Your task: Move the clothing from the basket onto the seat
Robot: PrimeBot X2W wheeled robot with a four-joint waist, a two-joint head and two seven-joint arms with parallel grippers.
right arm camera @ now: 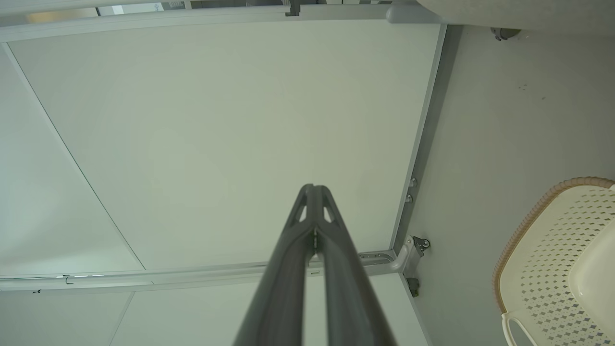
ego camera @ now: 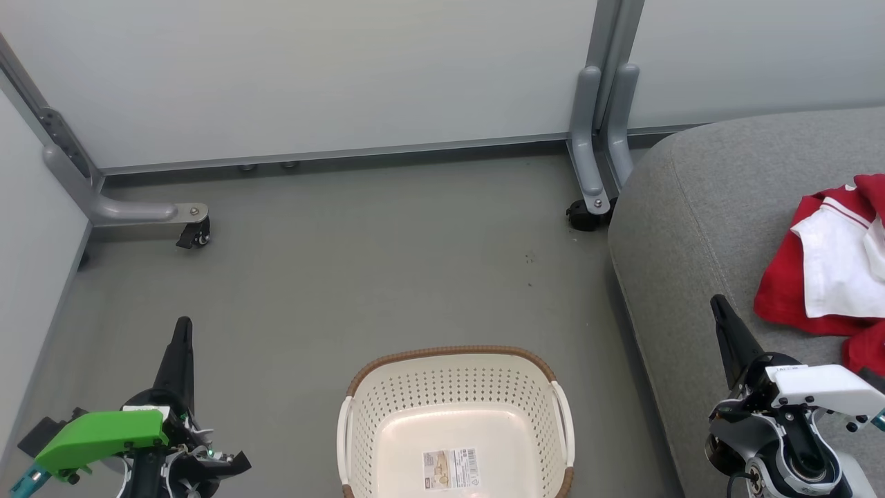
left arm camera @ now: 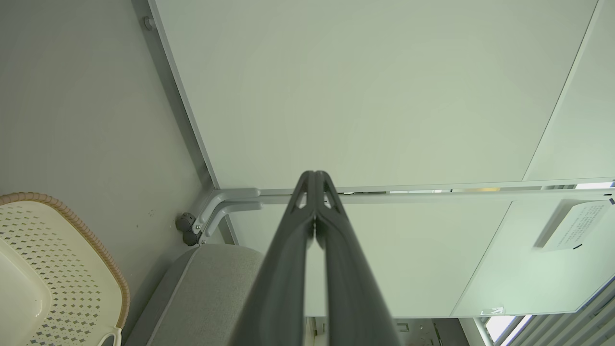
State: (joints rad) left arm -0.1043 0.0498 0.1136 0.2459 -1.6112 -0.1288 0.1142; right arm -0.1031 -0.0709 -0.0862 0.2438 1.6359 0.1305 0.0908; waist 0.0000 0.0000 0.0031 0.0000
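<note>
Found right gripper closed, long dark fingers pressed tip to tip, nothing held. Confirmed in the right wrist view, aimed at a pale partition panel. Found left gripper likewise closed and empty, low at the left over the grey floor.

Located the clothing in a loose heap on the seat, up and to the right of the right gripper, near its fingertips but apart from them, and running out of frame at the right edge. Noted red folds around a large white panel, with white-striped trim at the top.

Located the basket on the floor between the two grippers, towards the bottom of the head view. Seen inside: a bare bottom with a paper label and no garment on the visible part. Near edge cut off, so not checked in full.

Judged handling: light, limp, not fragile. Expected to sag and trail when lifted, and unlikely to slip from a firm pinch. Recommended hold, should one be needed: a raised fold or bunched ridge of red cloth, not a flat single layer or a thin trim edge.

Judged task far from completion from the present layout.
</note>
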